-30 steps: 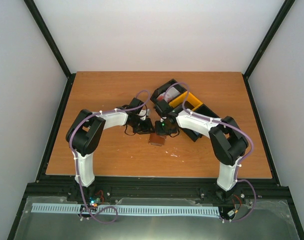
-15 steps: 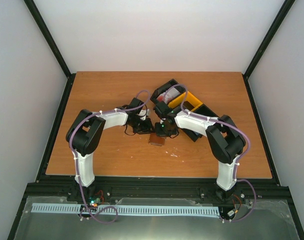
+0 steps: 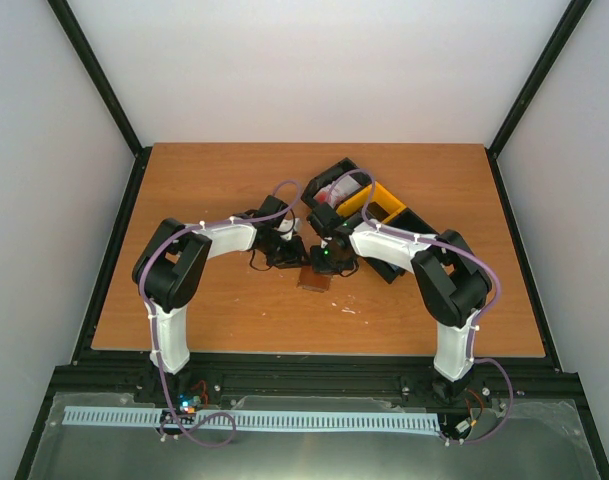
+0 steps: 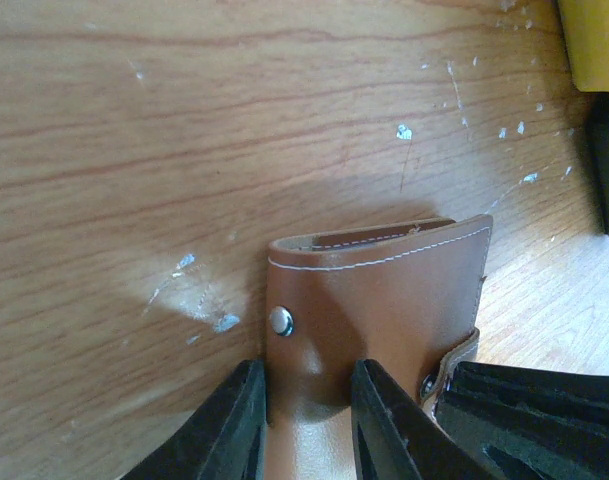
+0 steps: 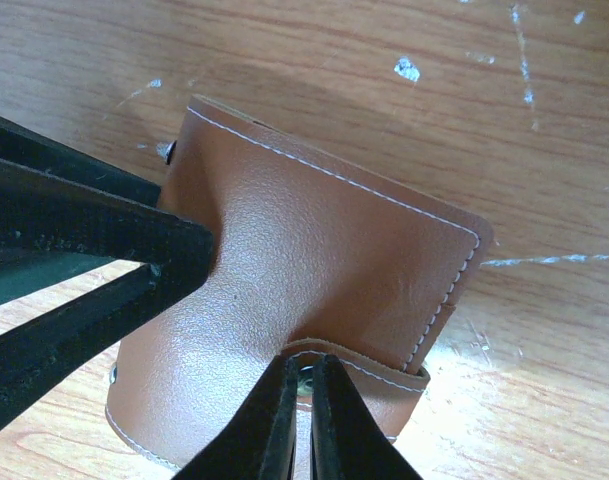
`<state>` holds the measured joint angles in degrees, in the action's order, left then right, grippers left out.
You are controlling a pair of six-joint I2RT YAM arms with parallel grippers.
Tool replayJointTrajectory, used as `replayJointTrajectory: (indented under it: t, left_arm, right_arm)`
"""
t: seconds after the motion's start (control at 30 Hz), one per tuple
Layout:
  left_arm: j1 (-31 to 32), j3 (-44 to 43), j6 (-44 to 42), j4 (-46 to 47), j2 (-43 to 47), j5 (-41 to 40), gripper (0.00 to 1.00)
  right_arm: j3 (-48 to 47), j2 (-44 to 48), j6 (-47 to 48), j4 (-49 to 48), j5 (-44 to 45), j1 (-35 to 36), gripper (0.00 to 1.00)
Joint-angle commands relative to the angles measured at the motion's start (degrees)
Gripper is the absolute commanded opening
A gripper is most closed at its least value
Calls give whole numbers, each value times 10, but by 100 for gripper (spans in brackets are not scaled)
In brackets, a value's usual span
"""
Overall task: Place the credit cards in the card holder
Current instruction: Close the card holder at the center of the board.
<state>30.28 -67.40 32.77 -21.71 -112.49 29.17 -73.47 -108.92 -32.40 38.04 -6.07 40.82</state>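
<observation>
The card holder (image 3: 313,279), a small brown leather wallet, lies folded on the wooden table between both arms. My left gripper (image 4: 304,385) is partly open around its folded edge beside a metal snap stud, one black finger on each side of the leather (image 4: 384,300). My right gripper (image 5: 302,365) is shut on the wallet's snap tab (image 5: 369,370), fingertips almost touching, with the wallet body (image 5: 314,250) buckled beneath. Something white and red, possibly the credit cards (image 3: 336,190), shows inside the black bin behind the arms. The wallet's lining is hidden.
A black bin (image 3: 329,172) and a yellow bin (image 3: 380,205) stand just behind the right arm, angled toward the back right. The yellow bin's corner (image 4: 594,50) shows in the left wrist view. Black frame rails border the table (image 3: 204,310).
The right arm's elbow has shifted slightly left and its wrist has moved a little. The left arm and the wallet stay where they were.
</observation>
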Motion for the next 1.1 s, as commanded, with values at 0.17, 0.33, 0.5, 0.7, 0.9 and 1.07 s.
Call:
replayJointTrajectory:
  t: [0.17,0.33,0.5,0.7,0.9,1.07]
  left_arm:
    - [8,22,-12,-51,-54,-50,26]
    - [8,22,-12,-50,-55,-49,26]
    - [8,22,-11,-50,-55,-49,26]
    - [8,22,-13,-52,-55,-49,26]
    - [7,20,-15,-53,-57,-49,26]
    - [7,20,-16,-53,-56,-49,25]
  right_arm:
    - [10,-37,5,12,4,5,6]
    - [2,-52,7,21,9,6,7]
    - [-13,-66,8,32,16,6,7]
    - [-19,-82,6,35,19,7,6]
    - [-15,-95,2,28,23,13,4]
    - [-13,-109,-1,21,28,20,4]
